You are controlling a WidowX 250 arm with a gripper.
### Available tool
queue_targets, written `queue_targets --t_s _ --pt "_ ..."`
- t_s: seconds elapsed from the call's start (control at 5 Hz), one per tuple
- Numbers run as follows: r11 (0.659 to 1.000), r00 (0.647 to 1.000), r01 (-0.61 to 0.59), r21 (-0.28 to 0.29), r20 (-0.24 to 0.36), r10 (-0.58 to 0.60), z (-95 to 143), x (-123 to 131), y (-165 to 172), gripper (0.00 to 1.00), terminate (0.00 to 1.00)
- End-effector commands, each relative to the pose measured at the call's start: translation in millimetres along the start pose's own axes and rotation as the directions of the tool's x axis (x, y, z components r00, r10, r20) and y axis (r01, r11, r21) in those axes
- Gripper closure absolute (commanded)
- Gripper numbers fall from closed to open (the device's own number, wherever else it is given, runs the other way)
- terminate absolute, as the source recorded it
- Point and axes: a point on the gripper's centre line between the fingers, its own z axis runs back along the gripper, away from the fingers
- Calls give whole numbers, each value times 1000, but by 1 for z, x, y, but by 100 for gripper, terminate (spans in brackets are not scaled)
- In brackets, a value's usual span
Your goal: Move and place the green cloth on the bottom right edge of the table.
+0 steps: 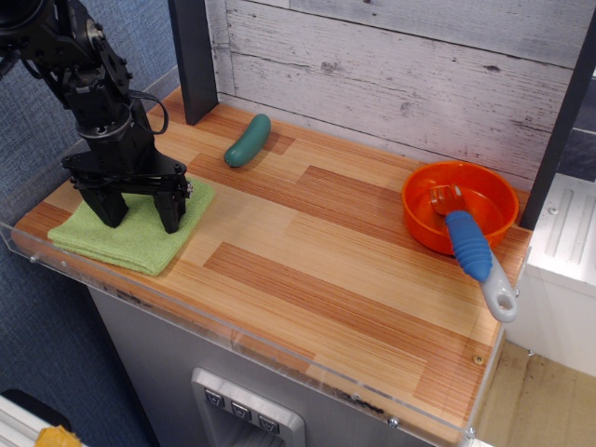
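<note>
On green cloth (130,237): tool (142,216), spread.

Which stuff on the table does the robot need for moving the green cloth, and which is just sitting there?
Needed:
flat light-green microfibre cloth
wood-plank table
black gripper

Just lying about:
small teal cucumber-shaped toy
round orange plastic bowl
blue-handled utensil resting in the bowl

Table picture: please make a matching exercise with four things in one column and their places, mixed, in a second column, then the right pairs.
1. flat light-green microfibre cloth
2. small teal cucumber-shaped toy
3. round orange plastic bowl
4. black robot hand

A. right side of the table
B. far side, near the dark post
C. open, fingers down on the cloth
D. front left corner

Pairs: 1-D, 2-B, 3-A, 4-C
</note>
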Motion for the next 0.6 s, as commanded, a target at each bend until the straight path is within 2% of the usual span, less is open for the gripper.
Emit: queue_targets --t_s 0.0,0.4 --pt "998 998 58 -11 4 -58 5 -8 -23 0 0" --pt "985 987 163 -55 -8 -163 8 -32 -70 0 0"
